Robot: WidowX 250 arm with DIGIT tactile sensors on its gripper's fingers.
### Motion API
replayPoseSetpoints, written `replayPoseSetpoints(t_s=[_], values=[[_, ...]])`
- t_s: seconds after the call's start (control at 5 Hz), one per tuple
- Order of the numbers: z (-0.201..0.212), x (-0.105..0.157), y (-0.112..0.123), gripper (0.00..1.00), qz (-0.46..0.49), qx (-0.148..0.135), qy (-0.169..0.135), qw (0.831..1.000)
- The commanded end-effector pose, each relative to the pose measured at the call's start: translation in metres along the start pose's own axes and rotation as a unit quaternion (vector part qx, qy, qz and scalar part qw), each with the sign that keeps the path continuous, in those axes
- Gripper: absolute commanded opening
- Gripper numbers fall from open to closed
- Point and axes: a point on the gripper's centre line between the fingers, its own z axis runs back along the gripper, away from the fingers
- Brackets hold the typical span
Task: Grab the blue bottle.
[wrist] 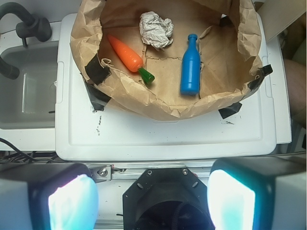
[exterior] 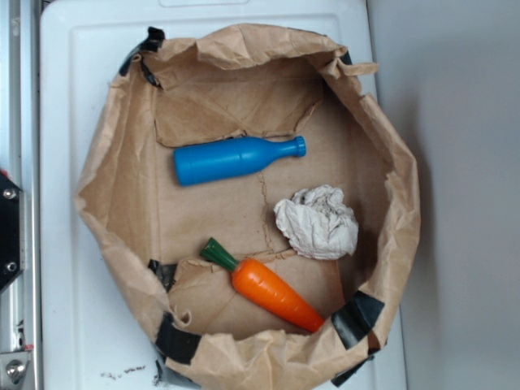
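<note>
Fingers (wrist: 151, 201) spread wide, empty; blue bottle (exterior: 236, 158) lies in open paper bag (exterior: 114, 175).

Blue bottle (exterior: 231, 159): uniform bright blue. Carrot (exterior: 272, 292): orange body, dark green top. Crumpled paper ball (exterior: 317, 221): off-white, grey in its creases. Paper bag (exterior: 122, 183): plain tan-brown, patched with black tape (exterior: 356, 317). Lid (wrist: 163, 139) beneath: white.
</note>
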Motion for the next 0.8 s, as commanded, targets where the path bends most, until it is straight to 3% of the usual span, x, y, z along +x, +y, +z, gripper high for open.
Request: replayPoseSetpoints(t_s=[0.0,0.4,0.6], values=[[0.000,0.000,0.000,1.00,0.000,0.000,0.000,1.000],[-0.048,0.096,0.010,1.00,0.039,0.012,-0.022,0.999],[-0.004,0.051,-0.013,1.00,0.003,-0.021,-0.010,1.000]])
